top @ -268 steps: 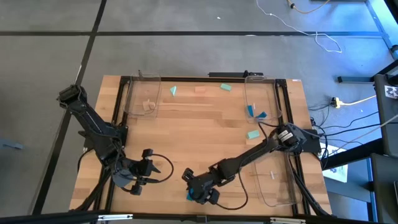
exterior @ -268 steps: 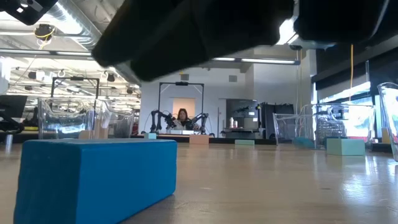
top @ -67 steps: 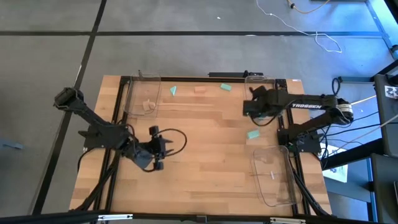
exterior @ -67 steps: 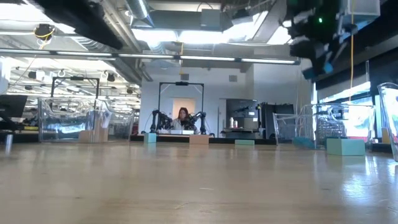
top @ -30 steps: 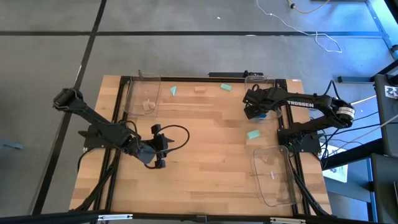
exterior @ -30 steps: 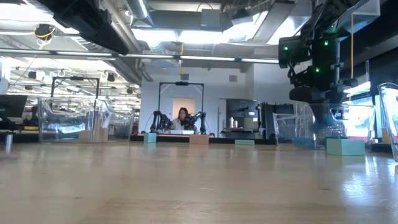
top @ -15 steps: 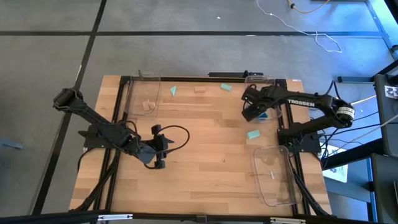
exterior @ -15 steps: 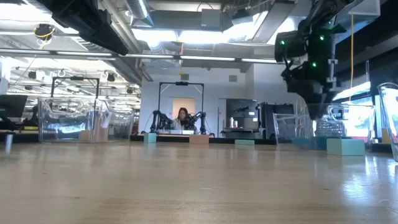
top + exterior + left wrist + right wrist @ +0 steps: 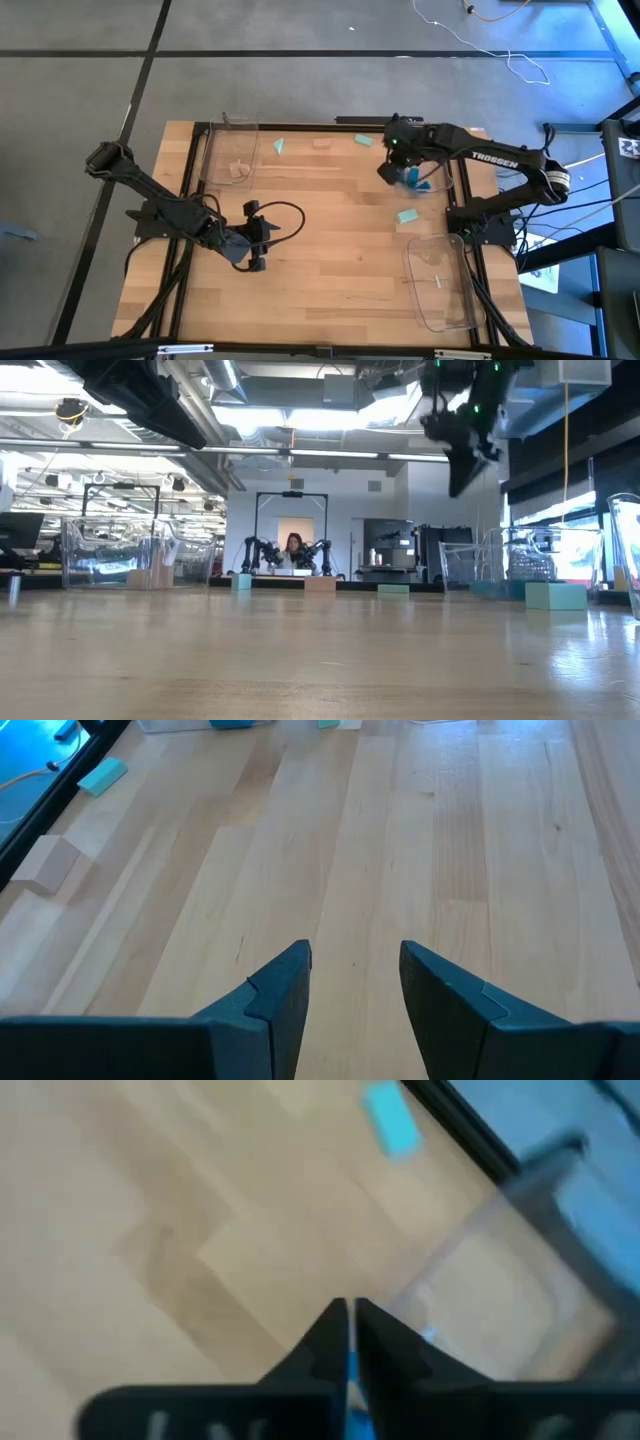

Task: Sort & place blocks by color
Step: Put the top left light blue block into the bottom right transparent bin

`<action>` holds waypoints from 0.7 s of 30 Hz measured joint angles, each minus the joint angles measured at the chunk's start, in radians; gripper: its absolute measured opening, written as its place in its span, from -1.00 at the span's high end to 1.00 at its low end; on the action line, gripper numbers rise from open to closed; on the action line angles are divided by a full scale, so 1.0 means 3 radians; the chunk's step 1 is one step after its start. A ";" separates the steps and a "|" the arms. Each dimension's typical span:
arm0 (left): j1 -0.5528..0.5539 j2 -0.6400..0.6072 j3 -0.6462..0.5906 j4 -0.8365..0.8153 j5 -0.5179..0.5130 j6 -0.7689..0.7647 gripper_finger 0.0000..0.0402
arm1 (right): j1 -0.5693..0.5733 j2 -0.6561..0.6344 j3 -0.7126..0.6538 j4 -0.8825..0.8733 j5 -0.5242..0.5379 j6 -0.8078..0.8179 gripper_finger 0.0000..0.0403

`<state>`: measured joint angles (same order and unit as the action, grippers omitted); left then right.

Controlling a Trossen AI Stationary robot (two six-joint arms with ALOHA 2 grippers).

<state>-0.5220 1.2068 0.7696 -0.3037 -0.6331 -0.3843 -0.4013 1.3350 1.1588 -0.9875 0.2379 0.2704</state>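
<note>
My right gripper (image 9: 385,172) hangs high over the table at the left wall of the far-right tray (image 9: 440,160). Its fingers (image 9: 325,1330) are shut and point down, and nothing shows in them in the low view (image 9: 455,488). Blue blocks (image 9: 408,179) lie in that tray. Tan blocks (image 9: 238,170) lie in the far-left tray (image 9: 212,160). Loose on the wood are a mint wedge (image 9: 279,146), a tan block (image 9: 322,143) and two mint blocks (image 9: 362,140) (image 9: 405,215). My left gripper (image 9: 256,240) waits open at mid-left, with only bare wood between its fingers (image 9: 355,960).
A third clear tray (image 9: 440,285) stands at the near right. A black frame (image 9: 300,125) runs along the table's far edge and sides. Bare wood (image 9: 330,260) stretches across the middle and near half. A person sits far back in the room (image 9: 294,550).
My right gripper has risen from the near middle of the table and shifted to the far-right tray. Its fingers have drawn shut to a point. The blue block at the near middle is gone from the wood; the other loose blocks have stayed where they lay.
</note>
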 joint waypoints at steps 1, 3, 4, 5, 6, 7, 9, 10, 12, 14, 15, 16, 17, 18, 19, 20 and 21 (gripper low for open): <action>0.0000 0.0000 0.0000 -0.0001 0.0000 0.0000 0.26 | 0.0076 0.0000 0.0048 0.0000 0.0007 -0.0087 0.94; 0.0000 0.0000 0.0000 -0.0004 0.0000 -0.0001 0.26 | 0.0252 0.0000 0.0120 -0.0002 0.0064 -0.0225 0.97; 0.0000 0.0000 0.0000 -0.0005 0.0000 -0.0001 0.26 | 0.0343 0.0000 0.0143 -0.0002 0.0098 -0.0250 0.97; 0.0000 0.0000 0.0000 -0.0006 0.0000 -0.0001 0.26 | 0.0436 0.0000 0.0159 0.0000 0.0127 -0.0282 0.96; 0.0000 0.0000 0.0000 -0.0006 0.0000 -0.0001 0.26 | 0.0531 0.0000 0.0164 -0.0002 0.0157 -0.0303 0.97; 0.0000 0.0000 0.0000 -0.0005 0.0001 -0.0002 0.26 | 0.0626 0.0000 0.0165 -0.0010 0.0177 -0.0312 0.98; 0.0000 0.0000 0.0000 -0.0006 0.0000 -0.0003 0.26 | 0.0814 0.0000 0.0165 -0.0032 0.0186 -0.0309 0.99; 0.0000 0.0000 0.0000 -0.0006 0.0002 -0.0009 0.26 | 0.0906 0.0000 0.0165 -0.0046 0.0185 -0.0304 0.98; 0.0000 0.0000 0.0000 -0.0006 0.0045 -0.0018 0.26 | 0.1096 0.0000 0.0165 -0.0097 0.0186 -0.0316 0.98; 0.0000 0.0000 0.0000 -0.0006 0.0096 -0.0020 0.26 | 0.1269 0.0000 0.0165 -0.0217 0.0182 -0.0353 0.99; -0.0001 0.0000 0.0000 -0.0006 0.0115 -0.0021 0.26 | 0.1346 0.0000 0.0165 -0.0288 0.0170 -0.0394 0.99; -0.0001 0.0000 0.0000 -0.0006 0.0138 -0.0022 0.26 | 0.1413 0.0000 0.0165 -0.0356 0.0158 -0.0410 0.99; -0.0001 0.0000 0.0000 -0.0006 0.0155 -0.0022 0.26 | 0.1471 0.0000 0.0162 -0.0408 0.0156 -0.0408 0.99; -0.0001 0.0000 0.0000 -0.0006 0.0159 -0.0022 0.26 | 0.1522 0.0000 0.0154 -0.0429 0.0150 -0.0398 0.99; -0.0001 0.0000 0.0000 -0.0006 0.0160 -0.0020 0.26 | 0.1564 0.0000 0.0143 -0.0436 0.0126 -0.0393 0.99; -0.0001 0.0000 0.0000 -0.0006 0.0160 -0.0020 0.26 | 0.1600 0.0000 0.0120 -0.0437 0.0077 -0.0393 0.99; -0.0001 0.0000 0.0000 -0.0006 0.0160 -0.0020 0.26 | 0.1631 0.0000 0.0095 -0.0441 0.0028 -0.0395 0.99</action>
<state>-0.5224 1.2068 0.7696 -0.3054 -0.5850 -0.3904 0.0880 1.3350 1.1873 -1.1198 0.2462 0.1520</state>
